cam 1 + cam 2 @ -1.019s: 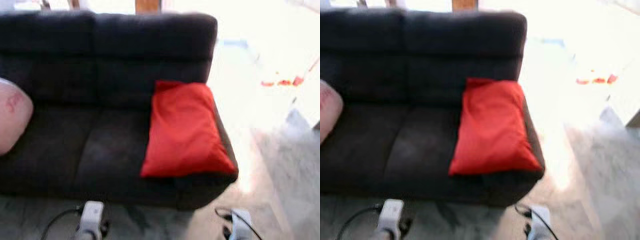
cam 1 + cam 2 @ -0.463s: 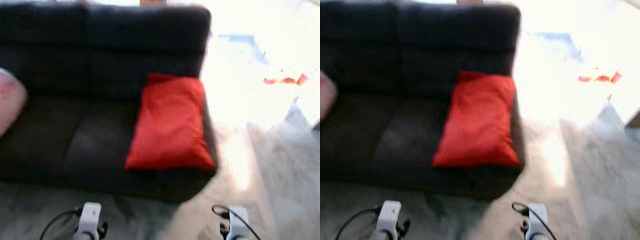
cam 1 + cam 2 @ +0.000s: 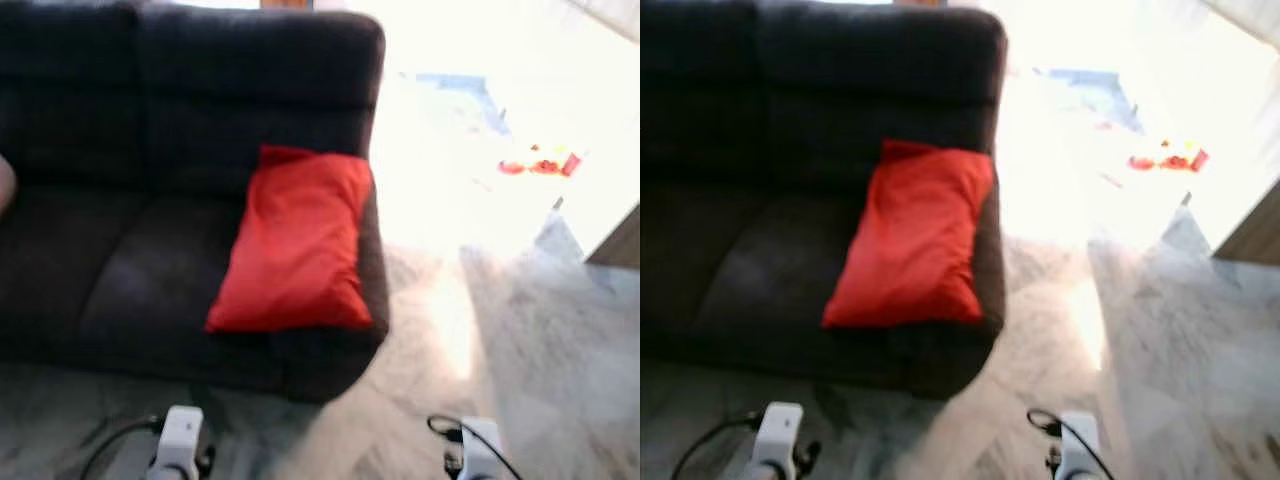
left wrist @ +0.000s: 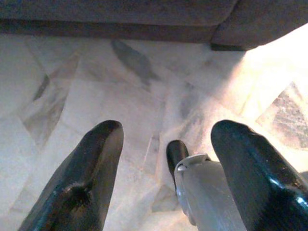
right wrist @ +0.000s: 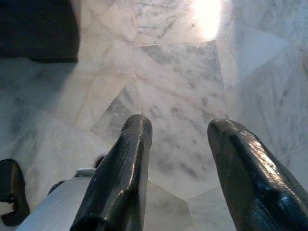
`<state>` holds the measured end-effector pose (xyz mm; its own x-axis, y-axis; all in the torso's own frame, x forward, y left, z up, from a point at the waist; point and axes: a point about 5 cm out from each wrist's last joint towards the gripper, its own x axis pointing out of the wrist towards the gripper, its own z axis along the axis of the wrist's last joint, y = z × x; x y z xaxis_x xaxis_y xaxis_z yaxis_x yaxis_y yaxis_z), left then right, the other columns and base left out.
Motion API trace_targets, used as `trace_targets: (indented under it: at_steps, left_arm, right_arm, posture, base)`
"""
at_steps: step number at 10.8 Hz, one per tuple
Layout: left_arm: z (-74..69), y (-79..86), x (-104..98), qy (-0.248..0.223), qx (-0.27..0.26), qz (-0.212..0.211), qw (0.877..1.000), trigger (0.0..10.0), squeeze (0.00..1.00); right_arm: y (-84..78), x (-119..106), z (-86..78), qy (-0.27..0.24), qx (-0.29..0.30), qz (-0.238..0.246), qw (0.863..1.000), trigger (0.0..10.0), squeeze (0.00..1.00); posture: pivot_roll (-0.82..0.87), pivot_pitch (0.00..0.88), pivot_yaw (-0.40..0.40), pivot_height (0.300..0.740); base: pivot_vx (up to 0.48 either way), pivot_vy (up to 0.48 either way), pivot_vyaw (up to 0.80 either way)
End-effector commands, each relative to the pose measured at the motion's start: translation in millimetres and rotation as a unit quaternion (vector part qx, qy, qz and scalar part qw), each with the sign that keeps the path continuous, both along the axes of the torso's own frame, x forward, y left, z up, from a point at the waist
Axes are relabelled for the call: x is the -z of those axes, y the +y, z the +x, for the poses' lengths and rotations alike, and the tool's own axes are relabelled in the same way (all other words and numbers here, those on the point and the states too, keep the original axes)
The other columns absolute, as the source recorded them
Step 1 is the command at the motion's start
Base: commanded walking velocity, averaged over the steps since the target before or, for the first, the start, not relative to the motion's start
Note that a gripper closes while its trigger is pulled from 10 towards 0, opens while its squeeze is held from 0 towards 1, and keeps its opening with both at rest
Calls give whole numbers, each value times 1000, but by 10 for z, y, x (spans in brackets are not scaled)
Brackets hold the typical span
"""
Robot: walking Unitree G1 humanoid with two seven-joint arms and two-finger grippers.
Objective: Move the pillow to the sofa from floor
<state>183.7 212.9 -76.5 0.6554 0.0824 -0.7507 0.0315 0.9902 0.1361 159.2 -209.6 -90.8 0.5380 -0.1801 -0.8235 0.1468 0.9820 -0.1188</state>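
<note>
A red pillow (image 3: pixel 295 242) lies on the right seat of a dark grey sofa (image 3: pixel 130 170), leaning against its right arm and backrest. Both arms hang low at the bottom edge of the eye views, well short of the sofa. My left gripper (image 4: pixel 166 137) is open over the marble floor with nothing between its fingers. My right gripper (image 5: pixel 179 127) is open too, above bare floor tiles.
Grey-veined marble floor (image 3: pixel 520 340) stretches in front of and to the right of the sofa, with strong glare further back. A small red object (image 3: pixel 535 163) lies on the floor far right. A wooden furniture edge (image 3: pixel 615 240) stands at the right border.
The whole picture has shifted left, so the camera has turned to the right. The pink cushion at the left edge has almost slid out of view. The pillow stays put on the sofa.
</note>
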Motion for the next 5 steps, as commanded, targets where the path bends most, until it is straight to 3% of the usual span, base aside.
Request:
trace_targets:
  at_steps: [1, 5]
  left_arm:
    - [4, -55, 9, 1, 2, -7, 1000, 10000, 0]
    - [7, -54, 7, 1, 6, -7, 1000, 10000, 0]
  right_arm:
    - [-79, -5, -25, 2, 2, -8, 1000, 10000, 0]
    - [-69, 8, -58, 4, 3, -5, 1000, 10000, 0]
  posture:
    - [-3, 38, -40, 740]
    - [-1, 22, -38, 740]
  base:
    - [0, -322, 0]
    - [0, -328, 0]
